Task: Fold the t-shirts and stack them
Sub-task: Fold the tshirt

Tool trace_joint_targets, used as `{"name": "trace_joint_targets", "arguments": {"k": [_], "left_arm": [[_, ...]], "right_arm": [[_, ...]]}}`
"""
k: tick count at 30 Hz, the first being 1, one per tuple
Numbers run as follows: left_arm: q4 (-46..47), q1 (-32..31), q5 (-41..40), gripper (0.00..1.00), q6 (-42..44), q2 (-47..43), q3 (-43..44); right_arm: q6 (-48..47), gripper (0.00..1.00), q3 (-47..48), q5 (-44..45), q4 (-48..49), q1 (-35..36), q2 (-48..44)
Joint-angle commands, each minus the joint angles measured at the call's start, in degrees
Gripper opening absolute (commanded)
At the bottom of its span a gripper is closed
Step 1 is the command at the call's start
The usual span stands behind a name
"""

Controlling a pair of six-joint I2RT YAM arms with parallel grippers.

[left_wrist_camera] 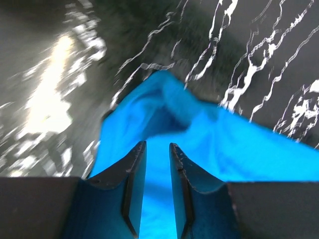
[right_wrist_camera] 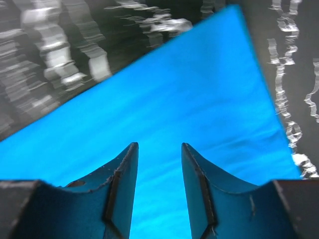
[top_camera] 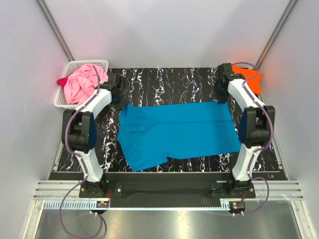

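Stretching left to right across the bench, the turquoise t-shirt lies with its far edge under both arms, the left end effector over its far-left corner, the right end effector over its far-right, both released.

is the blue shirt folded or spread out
Partly folded: the blue shirt lies wide across the table, its far side folded over, with a sleeve sticking out at the near left.
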Motion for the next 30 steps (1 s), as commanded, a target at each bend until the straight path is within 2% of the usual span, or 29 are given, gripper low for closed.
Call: {"name": "trace_joint_targets", "arguments": {"k": [1,4,14,24,30], "left_arm": [[7.4,4.1,13.3,0.29,-1.6,5.5,1.4],[10.3,5.3,17.9,0.29,-3.4,8.9,2.7],[10.3,6.6,19.5,0.29,-4.4,11.2,5.6],[10.5,6.8,16.5,0.31,-4.1,10.6,5.9],[7.5,6.8,8.5,0.29,-4.4,12.5,8.2]], "right_arm": [[-1.8,0.48,-5.0,-10.0,8.5,2.1,-10.5],[-2.2,0.48,-10.3,-13.5,10.0,3.9,-14.2],[-0.9,0.48,-19.9,-15.8,11.6,7.9,-18.4],[0.3,0.48,-20.4,-16.7,11.7,10.4,-16.8],[0.1,0.47,-20.9,-22.9,13.0,11.8,-15.4]]}}
